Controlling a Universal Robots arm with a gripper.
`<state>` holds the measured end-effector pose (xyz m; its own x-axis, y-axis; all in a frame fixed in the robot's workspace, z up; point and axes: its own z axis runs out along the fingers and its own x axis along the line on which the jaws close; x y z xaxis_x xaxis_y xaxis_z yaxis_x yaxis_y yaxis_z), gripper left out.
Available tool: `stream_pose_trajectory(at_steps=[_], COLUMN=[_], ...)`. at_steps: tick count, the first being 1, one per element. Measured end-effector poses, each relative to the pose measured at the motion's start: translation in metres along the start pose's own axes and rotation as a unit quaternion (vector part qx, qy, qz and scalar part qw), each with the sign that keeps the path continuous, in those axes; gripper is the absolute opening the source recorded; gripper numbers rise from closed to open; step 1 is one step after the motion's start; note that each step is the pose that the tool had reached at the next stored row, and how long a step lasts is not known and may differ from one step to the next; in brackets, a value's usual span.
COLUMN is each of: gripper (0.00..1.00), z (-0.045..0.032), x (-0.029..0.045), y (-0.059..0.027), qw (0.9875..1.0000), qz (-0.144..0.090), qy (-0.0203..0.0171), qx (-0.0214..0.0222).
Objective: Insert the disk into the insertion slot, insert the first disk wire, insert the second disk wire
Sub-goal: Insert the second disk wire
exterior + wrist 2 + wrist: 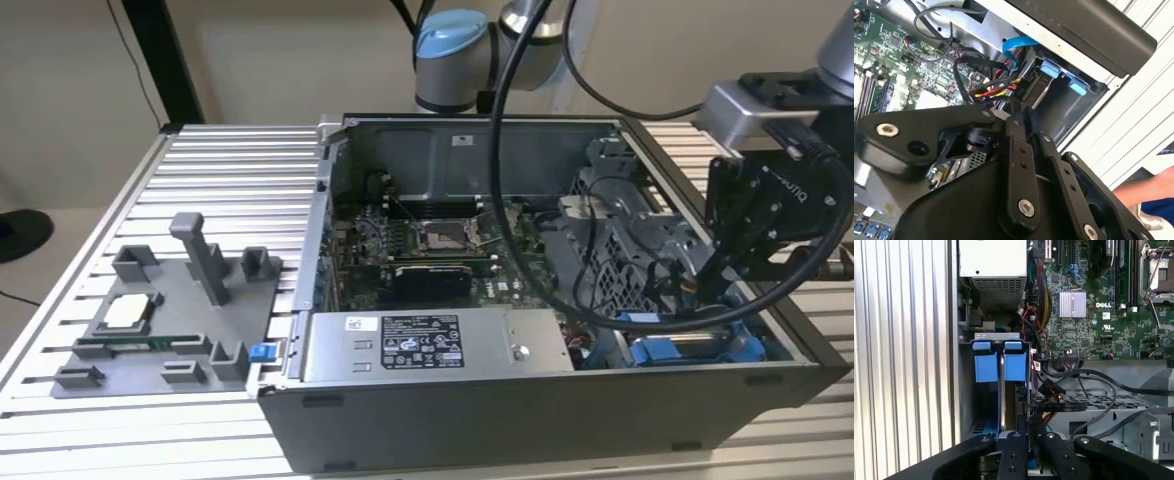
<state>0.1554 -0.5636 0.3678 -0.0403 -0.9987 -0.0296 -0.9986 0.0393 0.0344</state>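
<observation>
Ribbed aluminium table (200,160) carries everything. Open computer case (534,420) stands on it, toward the exterior view's right, side panel off and interior exposed. Green motherboard (427,250) lines the case floor; its bare processor socket (441,237) sits near the middle. Grey power-supply box (427,345) with a white sticker lies along the case's near edge. Perforated grey metal cage (621,235) stands inside by the far right wall.

Grey fixture tray (160,320) rests on the table's near-left part, right beside the case; upright pegs, one small chip-like part lying on it.

Arm reaches in from the exterior view's right. Gripper (721,285) hangs over the case's near-right corner, above the insertion slot (694,350).

The disk (1010,405) is in the insertion slot already, standing on edge between the bay's walls, two bright blue carrier tabs (999,365) showing at its end. In the second wrist view the same tabs (1064,77) sit just under the case rim.

Gripper fingers (1021,440) are drawn close together at the disk's edge, beside a black connector (1026,82) with red and yellow wires (996,90); cannot tell whether they pinch anything. Loose black cables (1089,380) loop across the bay's neighbour.

A person's arm (1149,187) shows beyond the table edge.
</observation>
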Motion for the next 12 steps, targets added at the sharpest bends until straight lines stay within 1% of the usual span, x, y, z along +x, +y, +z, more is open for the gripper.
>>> stream_pose_trajectory(at_steps=[2,3,8,12], gripper=[0.0,1.0,1.0,1.0], z=[-0.0001,-0.0001,0.0004,0.0036], x=[-0.0004,-0.0005,-0.0013,-0.0021], y=[-0.0013,-0.0019,-0.005,-0.0082], qw=[1.0,1.0,1.0,1.0], qz=[0.0,0.0,0.0,0.0], qy=[0.0,0.0,0.0,-0.0001], qx=[0.0,0.0,0.0001,0.0003])
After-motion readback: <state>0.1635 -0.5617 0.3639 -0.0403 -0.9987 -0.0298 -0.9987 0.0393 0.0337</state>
